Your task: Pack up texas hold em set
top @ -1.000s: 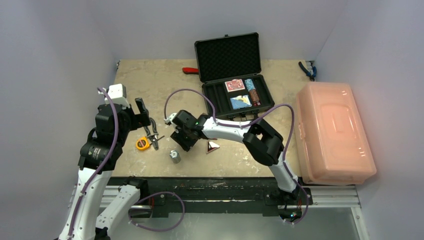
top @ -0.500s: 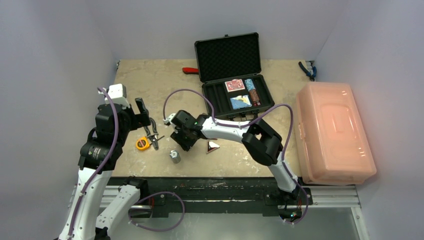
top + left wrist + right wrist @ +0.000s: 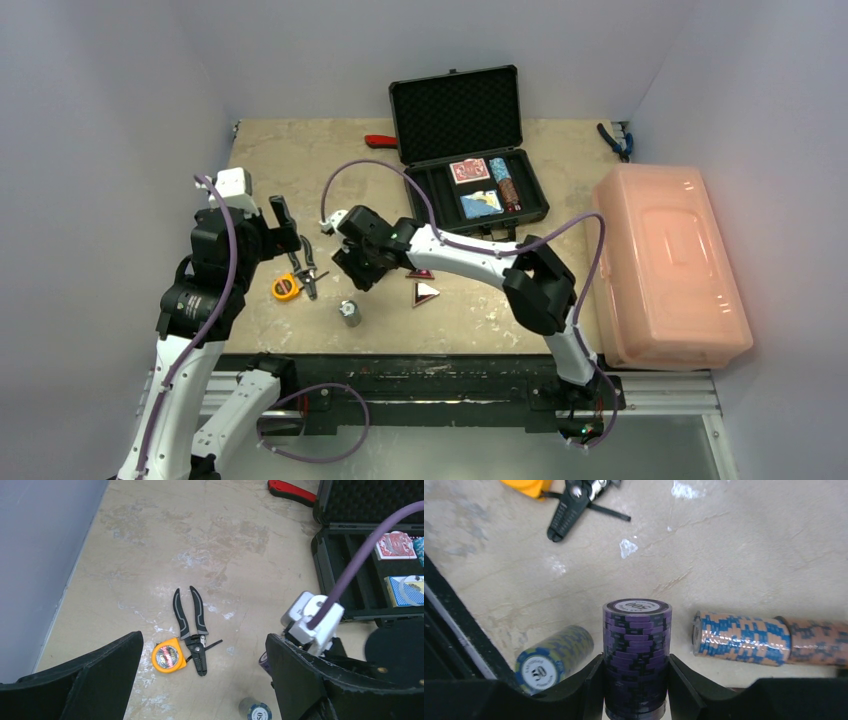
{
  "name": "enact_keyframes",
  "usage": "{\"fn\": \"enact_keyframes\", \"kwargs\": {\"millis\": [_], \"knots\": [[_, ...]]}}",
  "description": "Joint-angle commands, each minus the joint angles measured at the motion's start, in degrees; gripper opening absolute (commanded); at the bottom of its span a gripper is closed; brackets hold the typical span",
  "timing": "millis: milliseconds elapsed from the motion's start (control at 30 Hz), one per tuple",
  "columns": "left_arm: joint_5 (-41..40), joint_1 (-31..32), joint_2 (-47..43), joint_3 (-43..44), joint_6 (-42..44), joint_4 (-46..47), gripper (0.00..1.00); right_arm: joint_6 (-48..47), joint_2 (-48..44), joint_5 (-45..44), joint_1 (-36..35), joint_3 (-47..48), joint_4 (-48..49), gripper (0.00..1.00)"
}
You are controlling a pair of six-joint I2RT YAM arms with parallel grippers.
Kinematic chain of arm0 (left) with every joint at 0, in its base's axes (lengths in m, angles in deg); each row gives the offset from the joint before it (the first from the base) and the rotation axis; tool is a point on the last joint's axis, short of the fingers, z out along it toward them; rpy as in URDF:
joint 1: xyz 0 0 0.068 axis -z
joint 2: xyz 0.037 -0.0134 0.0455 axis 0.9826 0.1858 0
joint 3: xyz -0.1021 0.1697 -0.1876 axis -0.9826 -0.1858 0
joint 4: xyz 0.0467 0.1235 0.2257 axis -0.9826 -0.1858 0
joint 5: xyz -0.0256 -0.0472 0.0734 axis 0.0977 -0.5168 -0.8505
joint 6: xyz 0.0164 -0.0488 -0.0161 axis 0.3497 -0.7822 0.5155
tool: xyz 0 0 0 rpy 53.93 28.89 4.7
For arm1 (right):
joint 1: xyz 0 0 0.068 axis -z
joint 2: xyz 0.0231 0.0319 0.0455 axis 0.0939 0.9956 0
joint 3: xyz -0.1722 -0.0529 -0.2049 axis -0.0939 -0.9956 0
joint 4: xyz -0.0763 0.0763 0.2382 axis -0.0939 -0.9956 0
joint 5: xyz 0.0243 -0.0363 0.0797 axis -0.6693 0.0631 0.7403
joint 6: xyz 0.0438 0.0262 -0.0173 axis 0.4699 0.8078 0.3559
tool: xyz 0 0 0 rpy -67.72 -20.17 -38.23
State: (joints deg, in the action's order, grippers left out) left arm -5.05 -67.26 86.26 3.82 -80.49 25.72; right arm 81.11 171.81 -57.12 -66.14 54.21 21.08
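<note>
Purple chip stack [image 3: 637, 655] sits clamped between the right gripper's [image 3: 356, 270] half-closed fingers, over the beige marbled table [image 3: 290, 170] and well short of the open briefcase [image 3: 455, 110]. An olive stack [image 3: 553, 657] and a blue-orange stack [image 3: 741, 637] lie close by. The left gripper [image 3: 203, 636] hangs wide open and empty above the pliers [image 3: 192, 630] and tape measure [image 3: 168, 656]. Pale walls surround the table.

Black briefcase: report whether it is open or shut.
Open. The black briefcase has its lid raised at the back, foam lining exposed, and a red card deck and blue card deck show inside.
</note>
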Motion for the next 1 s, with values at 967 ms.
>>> {"fn": "enact_keyframes", "kwargs": {"millis": [967], "knots": [[1.7, 0.1, -0.3, -2.8, 0.8, -1.0, 0.92, 10.0, -5.8, -15.9, 21.0, 18.5, -0.5, 0.0]]}}
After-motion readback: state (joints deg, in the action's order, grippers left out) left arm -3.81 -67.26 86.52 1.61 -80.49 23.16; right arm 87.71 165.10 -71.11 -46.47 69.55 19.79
